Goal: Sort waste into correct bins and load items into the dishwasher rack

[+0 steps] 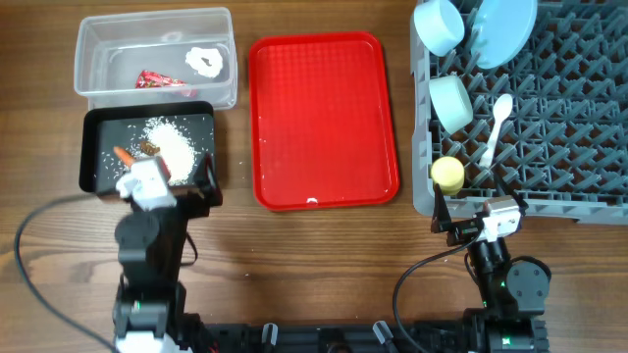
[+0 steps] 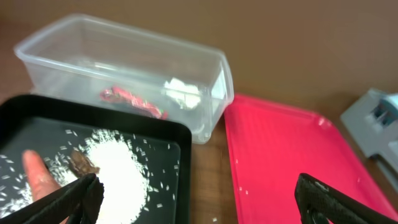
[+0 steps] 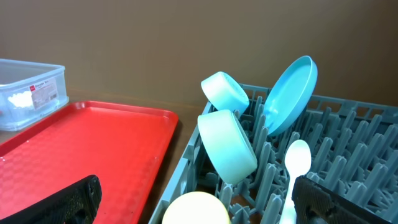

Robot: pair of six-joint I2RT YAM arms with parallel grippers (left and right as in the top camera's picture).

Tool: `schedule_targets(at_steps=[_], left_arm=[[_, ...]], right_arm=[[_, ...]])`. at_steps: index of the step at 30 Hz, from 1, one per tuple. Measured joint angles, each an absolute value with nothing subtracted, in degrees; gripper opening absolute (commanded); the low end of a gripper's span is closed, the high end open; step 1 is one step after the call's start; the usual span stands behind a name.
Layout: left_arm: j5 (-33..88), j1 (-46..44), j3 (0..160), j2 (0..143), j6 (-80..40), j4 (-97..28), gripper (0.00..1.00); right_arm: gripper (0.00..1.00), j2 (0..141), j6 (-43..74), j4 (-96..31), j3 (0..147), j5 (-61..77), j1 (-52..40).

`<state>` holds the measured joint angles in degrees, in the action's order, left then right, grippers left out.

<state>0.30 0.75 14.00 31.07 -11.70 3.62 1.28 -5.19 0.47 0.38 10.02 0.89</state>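
Observation:
The clear tub (image 1: 98, 59) holds a red wrapper (image 1: 157, 80) and white tissue (image 1: 207, 62). The black tub (image 1: 90, 147) holds rice (image 1: 172, 145), a brown lump (image 1: 149, 147) and an orange piece (image 1: 124, 155). My left gripper (image 1: 172, 186) (image 2: 199, 202) is open and empty over the black tub's near right edge. The grey rack (image 1: 569, 118) holds the blue plate (image 1: 505, 29), blue bowl (image 1: 439, 25), mint bowl (image 1: 451, 101), yellow cup (image 1: 447, 174) and white spoon (image 1: 496, 126). My right gripper (image 1: 471, 224) (image 3: 196, 199) is open and empty at the rack's near left corner, above the cup (image 3: 196, 211).
The flat red tray (image 1: 322, 118) lies between the tubs and the rack, with a few rice grains on it. Black cables run over the table's front on both sides. The rack's corner shows at the right of the left wrist view (image 2: 373, 124).

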Motion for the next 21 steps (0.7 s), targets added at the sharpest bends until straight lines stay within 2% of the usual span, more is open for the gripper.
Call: schedule_targets(at_steps=[8,21], left_arm=[[0.30,3.01,5.37,12.86,-11.90,3.36,1.00],[0.58,3.03,0.73,0.89,-11.90,-4.34,1.00]], right_arm=[[1.00,1.28,-5.19,0.47,0.38,10.02,0.89],[1.00,1.28,-5.19,0.47,0.38,10.02,0.89]])
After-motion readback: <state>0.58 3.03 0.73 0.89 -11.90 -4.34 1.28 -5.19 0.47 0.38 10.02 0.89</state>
